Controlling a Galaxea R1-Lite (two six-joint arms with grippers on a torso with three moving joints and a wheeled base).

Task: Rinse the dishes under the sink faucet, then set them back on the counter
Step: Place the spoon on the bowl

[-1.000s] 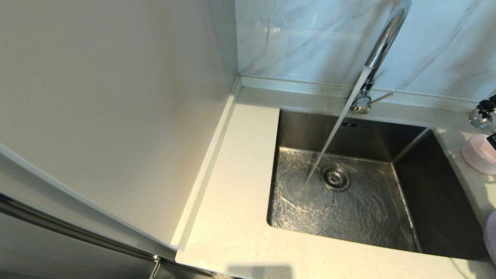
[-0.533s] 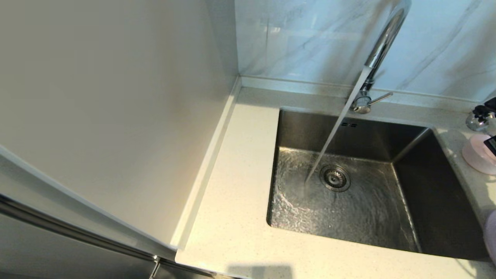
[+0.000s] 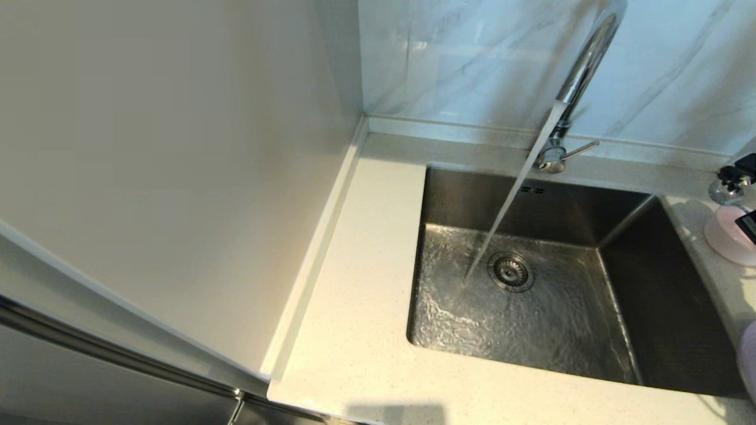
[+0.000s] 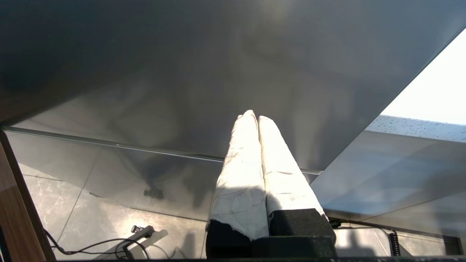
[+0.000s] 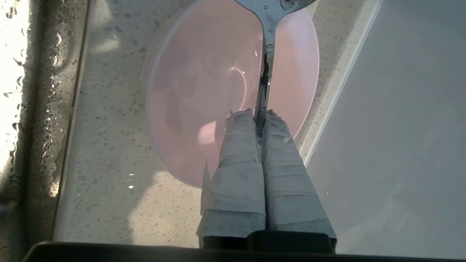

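Observation:
Water runs from the chrome faucet (image 3: pixel 582 65) into the steel sink (image 3: pixel 667 295), landing just left of the drain (image 3: pixel 511 271). On the counter (image 3: pixel 366 265) to the sink's right stands the pale pink bowl (image 3: pixel 729 239) (image 5: pixel 204 91). My right gripper (image 5: pixel 260 112) is shut on the handle of the wet metal spoon (image 5: pixel 269 36) (image 3: pixel 722 190) and holds it over the bowl. A sliver of the lavender plate (image 3: pixel 749 360) shows at the right edge. My left gripper (image 4: pixel 253 115) is shut on nothing, parked low in front of a grey cabinet panel.
The faucet's thin lever (image 3: pixel 582 149) points right at its base. A cream side panel (image 3: pixel 177 177) walls off the counter's left. The marble wall panel (image 3: pixel 472 59) rises behind the sink, and the counter's raised back edge (image 5: pixel 342 94) runs close beside the bowl.
At the right edge, the spoon and the dark parts of my right gripper have drifted slightly lower and left, towards the pink bowl. The water keeps running.

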